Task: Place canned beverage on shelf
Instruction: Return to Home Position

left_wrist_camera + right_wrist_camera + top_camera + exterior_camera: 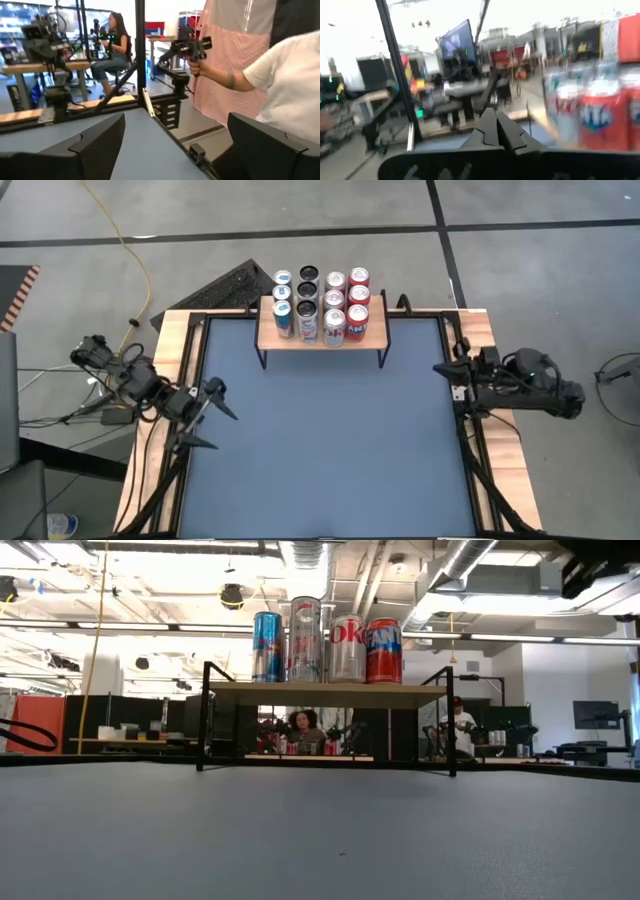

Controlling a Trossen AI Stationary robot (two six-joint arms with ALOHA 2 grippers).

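Note:
The shelf (268,340), a light wooden top on thin black legs, stands on its legs at the middle of the table's far edge. Several cans (320,305) stand upright on it in rows. The low view shows the front row of cans (328,645) on the shelf top (325,690). My left gripper (222,430) hovers open over the table's left edge, with nothing between its fingers (95,145). My right gripper (438,367) hovers shut over the right edge, pointing toward the left. Its wrist view shows the blurred cans (595,115) off to one side of the shut gripper (496,125).
The grey-blue table mat (320,450) lies bare between the arms and in front of the shelf. A black slab (225,285) lies beyond the table's far left corner. A person's arm (225,80) holding a hand-held device shows beyond the table in the left wrist view.

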